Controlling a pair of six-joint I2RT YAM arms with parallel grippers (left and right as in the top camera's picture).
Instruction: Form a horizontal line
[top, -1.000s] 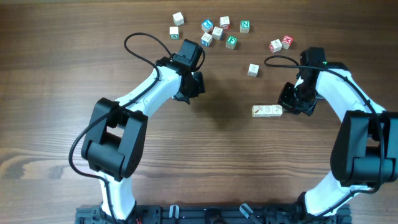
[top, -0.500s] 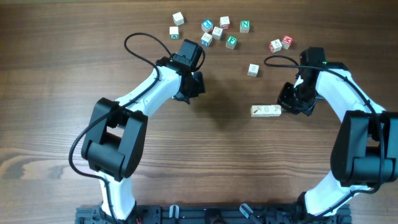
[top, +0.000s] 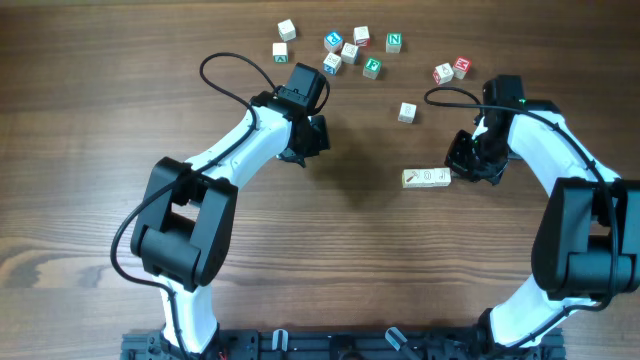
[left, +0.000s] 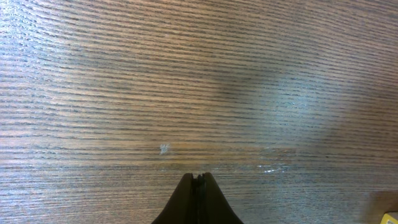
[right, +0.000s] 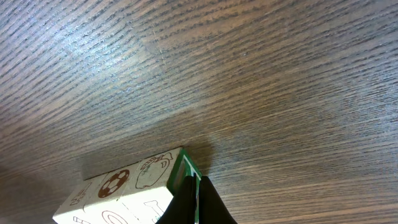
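**Closing up the row.** The horizontal line (top: 428, 178) is lying on the worktop (top: 100, 120) right of centre, its three pale cubes butting end to end as one short bar. It is sitting nearer the robot than the lone pale cube (top: 407, 112), and well apart from the lettered cubes (top: 350, 50) scattered along the far side. The right jaws are pressing together, clenched on nothing. In the right wrist view their tip is sitting against the bar's green-edged end face, though actual contact cannot be confirmed. The step in hand is judged to be the last squaring-up of the row by an end-on nudge with shut jaws, since the bar is already reading as nearly level from overhead. The next move is calling for either a very light push along the bar's own axis or a straight withdrawal, because any sideways drag is likely to be swinging the end cube out of line. The right arm (top: 540, 130) is curving in from the right edge, its wrist turned inward and low at the bar's end. The left arm (top: 250, 140) is reaching diagonally forward, and the left jaws, likewise clenched and empty, are hanging over bare wood well apart from the bar.
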